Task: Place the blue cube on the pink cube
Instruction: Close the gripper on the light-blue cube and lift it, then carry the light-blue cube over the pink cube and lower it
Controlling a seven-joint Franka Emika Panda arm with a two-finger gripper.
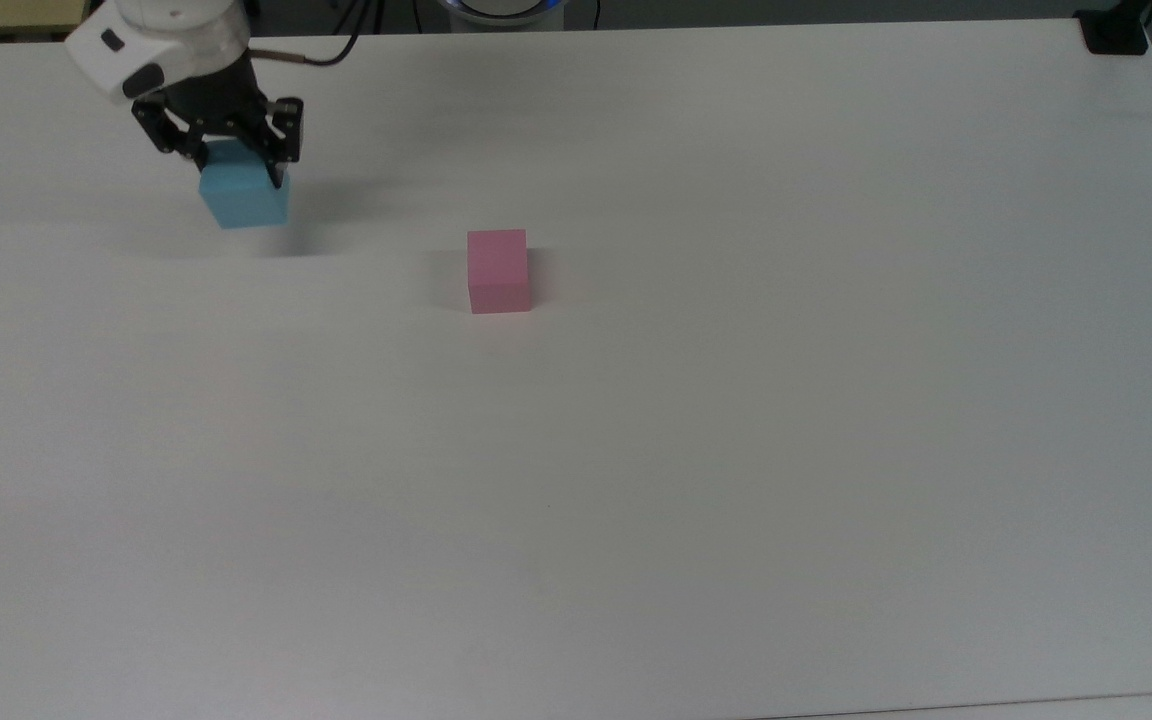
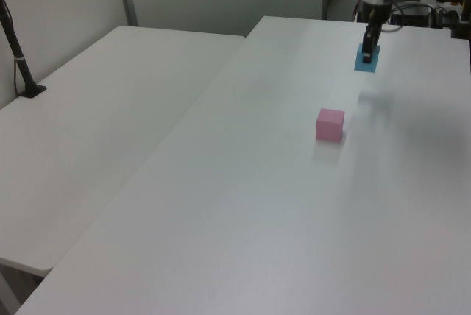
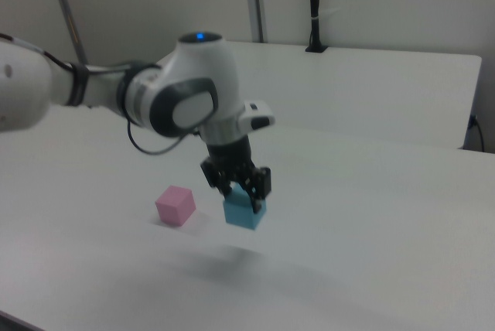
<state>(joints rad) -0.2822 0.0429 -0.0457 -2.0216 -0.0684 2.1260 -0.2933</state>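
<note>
White table (image 1: 736, 450); gripper (image 1: 231, 165) apparently lifts unmarked blue cube (image 1: 244, 198).

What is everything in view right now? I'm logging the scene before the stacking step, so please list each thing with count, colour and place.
blue cube: one, light blue, held off the table near the top view's upper left, its shadow on the surface below.
pink cube: one, pale pink, resting on the table, to the top view's right of the blue cube and apart from it.
table: one, white, bearing the pink cube.
second table: one, white, alongside on the left view's left.
black post: one, standing on the second table's far edge.
cable: one, black, running from the arm.
arm: one, white.
tool: one, black, closed on the blue cube.
</note>
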